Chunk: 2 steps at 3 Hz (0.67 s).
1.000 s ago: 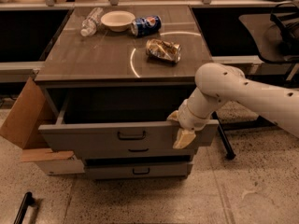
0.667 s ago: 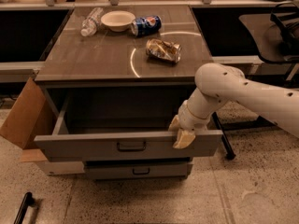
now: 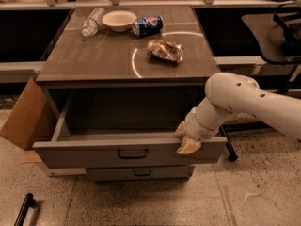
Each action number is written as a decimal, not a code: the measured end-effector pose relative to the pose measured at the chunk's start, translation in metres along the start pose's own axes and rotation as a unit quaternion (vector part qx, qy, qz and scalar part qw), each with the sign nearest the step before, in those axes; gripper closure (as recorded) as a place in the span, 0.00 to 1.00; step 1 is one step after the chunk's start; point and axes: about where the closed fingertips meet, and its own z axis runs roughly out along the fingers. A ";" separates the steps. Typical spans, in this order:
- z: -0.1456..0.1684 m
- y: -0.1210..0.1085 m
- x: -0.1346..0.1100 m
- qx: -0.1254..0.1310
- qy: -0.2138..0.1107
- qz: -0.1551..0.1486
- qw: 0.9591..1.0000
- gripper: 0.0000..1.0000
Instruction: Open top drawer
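The top drawer (image 3: 94, 153) is a wide grey drawer with a small dark bar handle (image 3: 132, 153) at the centre of its front. It stands pulled far out of the cabinet, and its inside looks dark and empty. My gripper (image 3: 184, 138) is at the right end of the drawer's front panel, with its pale fingers (image 3: 188, 147) hooked over the top edge. The white arm (image 3: 244, 102) reaches in from the right. A shallower lower drawer (image 3: 138, 173) shows just below, shut.
On the cabinet top (image 3: 94, 60) lie a crushed can (image 3: 165, 50), a blue can (image 3: 147, 25), a white bowl (image 3: 119, 20) and a plastic bottle (image 3: 92, 21). A cardboard box (image 3: 26, 117) leans at the cabinet's left. A dark chair (image 3: 282, 27) stands at the right.
The top drawer has slid further out toward the camera, and my gripper has moved with its front panel.
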 end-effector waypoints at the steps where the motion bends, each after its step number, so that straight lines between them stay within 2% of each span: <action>1: 0.001 0.001 0.000 -0.001 0.000 0.000 1.000 0.84; 2: 0.002 0.001 -0.001 -0.003 0.000 -0.001 1.000 0.60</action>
